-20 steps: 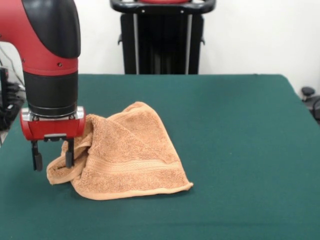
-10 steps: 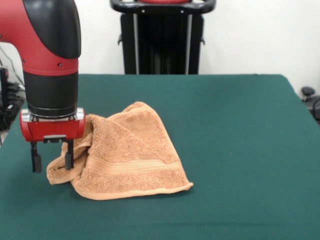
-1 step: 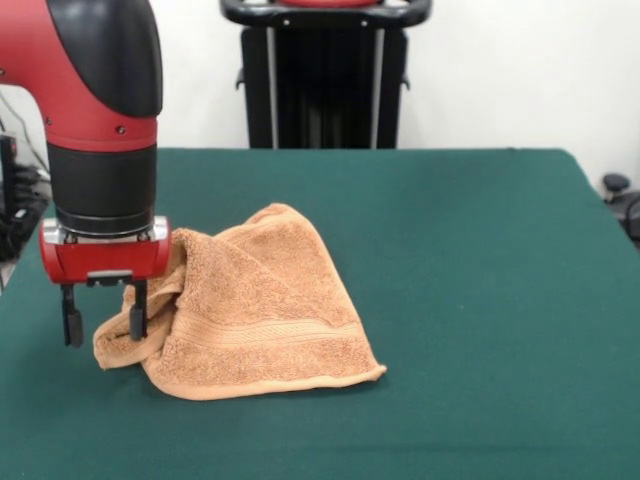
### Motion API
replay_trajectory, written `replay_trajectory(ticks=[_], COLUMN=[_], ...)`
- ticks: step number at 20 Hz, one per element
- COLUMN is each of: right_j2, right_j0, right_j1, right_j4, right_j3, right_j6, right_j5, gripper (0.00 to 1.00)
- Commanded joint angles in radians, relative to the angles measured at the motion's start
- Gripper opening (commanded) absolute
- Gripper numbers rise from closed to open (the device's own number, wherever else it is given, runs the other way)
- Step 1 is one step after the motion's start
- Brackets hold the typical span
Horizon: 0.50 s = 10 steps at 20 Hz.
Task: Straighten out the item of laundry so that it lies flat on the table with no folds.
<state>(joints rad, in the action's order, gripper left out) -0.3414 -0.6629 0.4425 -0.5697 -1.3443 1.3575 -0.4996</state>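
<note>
Towel (image 3: 250, 305): lay crumpled on the table (image 3: 480, 300), left of centre in the front view; folded over itself, peak raised toward the back, woven band along the near edge.
Gripper (image 3: 100, 320): hung at the towel's left corner, fingers (image 3: 72, 325) spread apart, nothing pinched; right finger in front of the bunched cloth, left finger clear of it over bare felt.
Change since a second ago: gripper at the same height, barely shifted over the last half second; spread unchanged.
Towel change: none seen; same folds, same place.
</note>
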Motion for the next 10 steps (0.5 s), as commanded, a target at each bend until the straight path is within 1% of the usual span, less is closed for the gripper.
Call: replay_trajectory(ticks=[1, 6, 7, 10], right_j2=[-0.057, -0.055, -0.047, -0.045], right_j0=[0.045, 0.046, 0.052, 0.053], right_j1=[-0.051, -0.050, -0.048, -0.048], right_j4=[-0.018, -0.021, -0.024, -0.022], right_j3=[-0.119, -0.117, -0.114, -0.114], right_j6=[0.016, 0.010, 0.016, 0.020], right_j5=[0.025, 0.019, 0.017, 0.015], gripper=[1.00, 1.00, 0.00, 0.00])
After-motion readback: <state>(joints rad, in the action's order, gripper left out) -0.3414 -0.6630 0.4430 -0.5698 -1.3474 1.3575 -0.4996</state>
